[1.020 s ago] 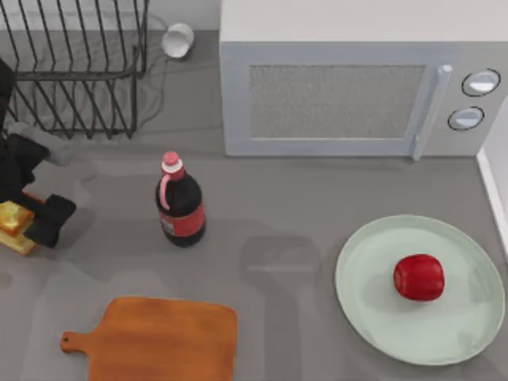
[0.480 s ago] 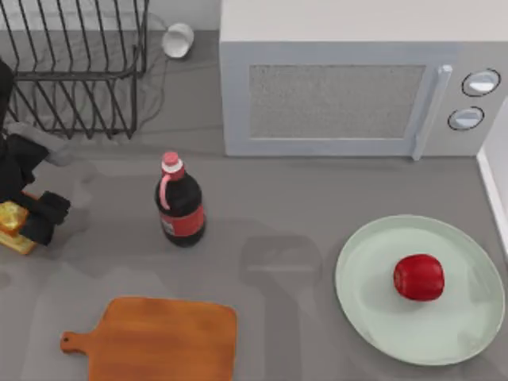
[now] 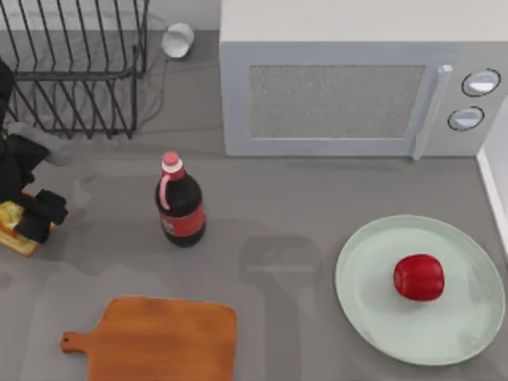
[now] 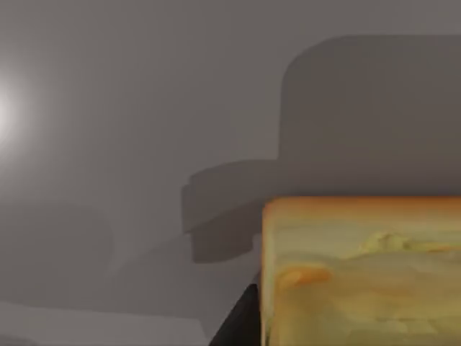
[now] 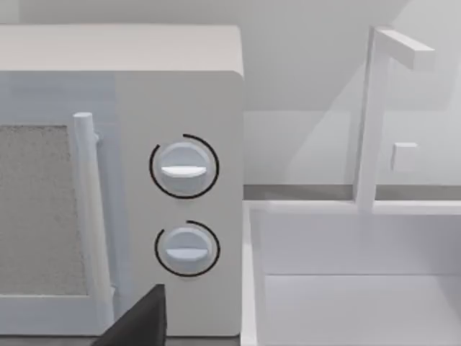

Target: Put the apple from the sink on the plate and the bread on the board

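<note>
The bread [image 3: 13, 226] sits at the far left edge of the top view, about mid-height, right under the left gripper [image 3: 28, 218], whose dark fingers [image 3: 41, 213] straddle the golden block so that one finger lies against its right side. The jaws look drawn in close around the bread, with the block between them, though whether they press it firmly cannot be told. In the left wrist view the bread [image 4: 360, 270] fills the lower right of the frame, its toasted top edge and pale layered side close to the camera, with a dark finger tip [image 4: 234, 321] just beside its lower left corner and grey table [image 4: 144, 108] behind. The cutting board [image 3: 159, 340] lies at the lower left of the top view, below and to the right of the bread and well apart from it. The apple [image 3: 418, 277] rests on the mint-green plate [image 3: 373, 302] at the lower right. A cola bottle [image 3: 180, 202] stands between the gripper and the plate, in front of the microwave [image 3: 357, 79]; a wire dish rack [image 3: 71, 67] occupies the upper left. The right wrist view faces the microwave's dials [image 5: 184, 167] and the white sink [image 5: 346, 274], with a dark part of the right gripper [image 5: 140, 321] at the lower edge.
</note>
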